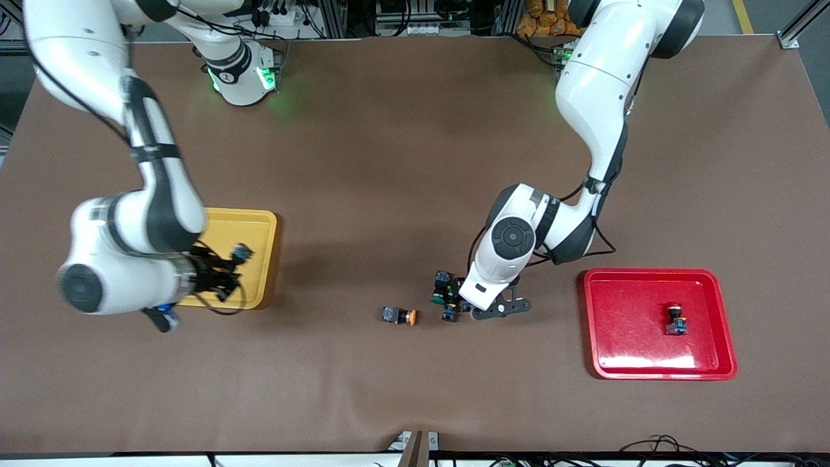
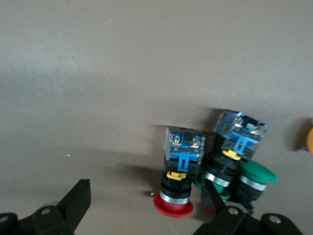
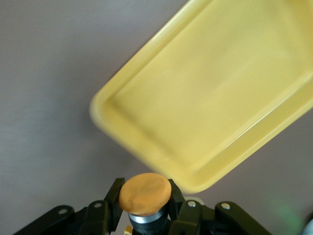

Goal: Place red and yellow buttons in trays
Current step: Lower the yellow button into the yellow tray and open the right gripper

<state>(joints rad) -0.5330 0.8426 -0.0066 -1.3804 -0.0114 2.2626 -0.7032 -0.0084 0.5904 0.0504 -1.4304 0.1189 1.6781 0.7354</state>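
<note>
My right gripper (image 3: 145, 203) is shut on an orange-yellow-capped button (image 3: 145, 192) and holds it over the yellow tray (image 3: 210, 98). In the front view this gripper (image 1: 224, 274) is above the near part of that tray (image 1: 254, 228). My left gripper (image 2: 144, 200) is open and low over the table, at a small cluster of buttons (image 1: 446, 295). A red-capped button (image 2: 177, 196) lies between its fingers (image 2: 76, 198), close to one of them. Another orange-yellow-capped button (image 1: 399, 316) lies alone on the table. A red-capped button (image 1: 676, 320) lies in the red tray (image 1: 622, 324).
Two green-capped buttons (image 2: 257, 174) lie right beside the red-capped one, touching the cluster. The red tray sits toward the left arm's end of the brown table, the yellow tray toward the right arm's end.
</note>
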